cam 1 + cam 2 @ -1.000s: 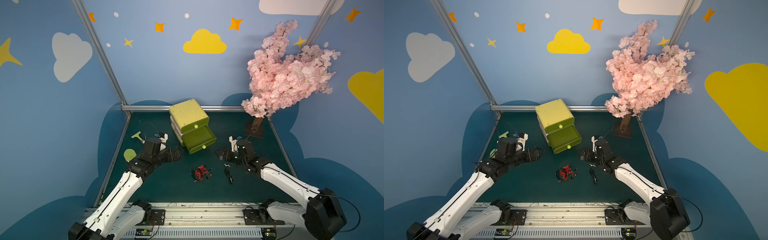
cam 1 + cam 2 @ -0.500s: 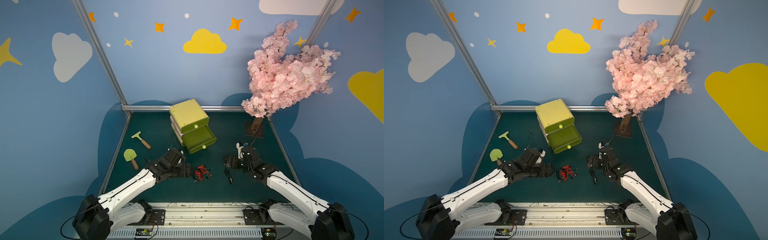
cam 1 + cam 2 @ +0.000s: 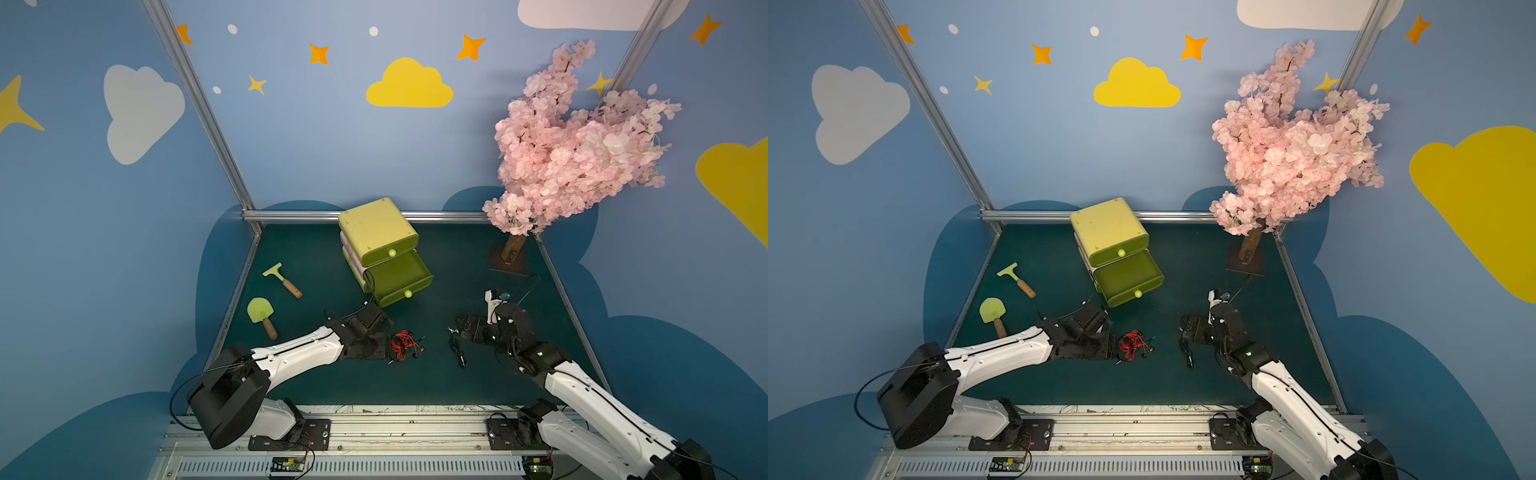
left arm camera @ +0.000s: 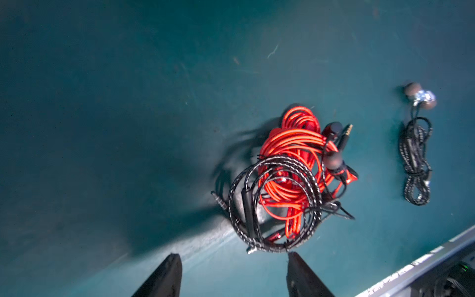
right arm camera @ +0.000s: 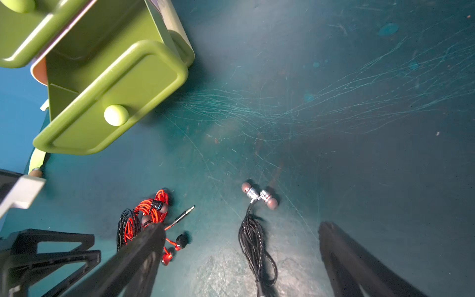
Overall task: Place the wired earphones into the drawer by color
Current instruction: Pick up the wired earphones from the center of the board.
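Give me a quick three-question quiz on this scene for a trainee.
1. True or false: the lower drawer of the green plastic two-drawer cabinet stands open.
2. Which lies nearest the left end effector? A. red-and-black coiled earphone bundle B. black coiled earphone bundle C. pink blossom tree
3. How many green wooden-handled toy tools lie on the dark green mat?
Key: 1 true; 2 A; 3 two.

My top views are sharp and evenly lit from above, with straight frame posts bowing at the edges. The left wrist view is smeared; ahead of the left gripper (image 4: 232, 275) the red earphones (image 4: 290, 164) cast soft shadows on the mat (image 4: 102, 102).
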Controlling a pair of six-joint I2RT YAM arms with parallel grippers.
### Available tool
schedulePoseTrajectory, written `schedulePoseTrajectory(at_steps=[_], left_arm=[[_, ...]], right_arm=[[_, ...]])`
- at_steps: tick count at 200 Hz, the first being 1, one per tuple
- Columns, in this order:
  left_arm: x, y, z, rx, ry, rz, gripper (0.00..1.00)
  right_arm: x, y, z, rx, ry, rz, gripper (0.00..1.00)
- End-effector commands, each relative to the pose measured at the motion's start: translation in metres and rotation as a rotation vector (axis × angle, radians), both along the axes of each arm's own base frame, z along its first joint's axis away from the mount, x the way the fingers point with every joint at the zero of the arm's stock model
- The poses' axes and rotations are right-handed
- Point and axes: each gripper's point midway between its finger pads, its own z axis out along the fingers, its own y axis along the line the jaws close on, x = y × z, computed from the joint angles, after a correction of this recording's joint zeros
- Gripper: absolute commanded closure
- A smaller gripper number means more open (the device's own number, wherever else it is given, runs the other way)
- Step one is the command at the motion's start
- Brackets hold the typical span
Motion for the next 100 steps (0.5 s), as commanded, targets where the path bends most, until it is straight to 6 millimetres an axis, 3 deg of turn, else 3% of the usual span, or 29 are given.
schedulePoseTrajectory(at_steps=[1,100], left_arm=[[0.008,-0.006,0.000,0.016,-0.020,0.005,0.36],[0.010,-0.012,-0.013,0.045,-0.010,0.003,0.51]], right_arm=[[0.003,-0.006,0.010,0.014,-0.070,-0.025,0.02],[-0.001,-0.013,0.011,0.025,-0.107,-0.040,0.02]])
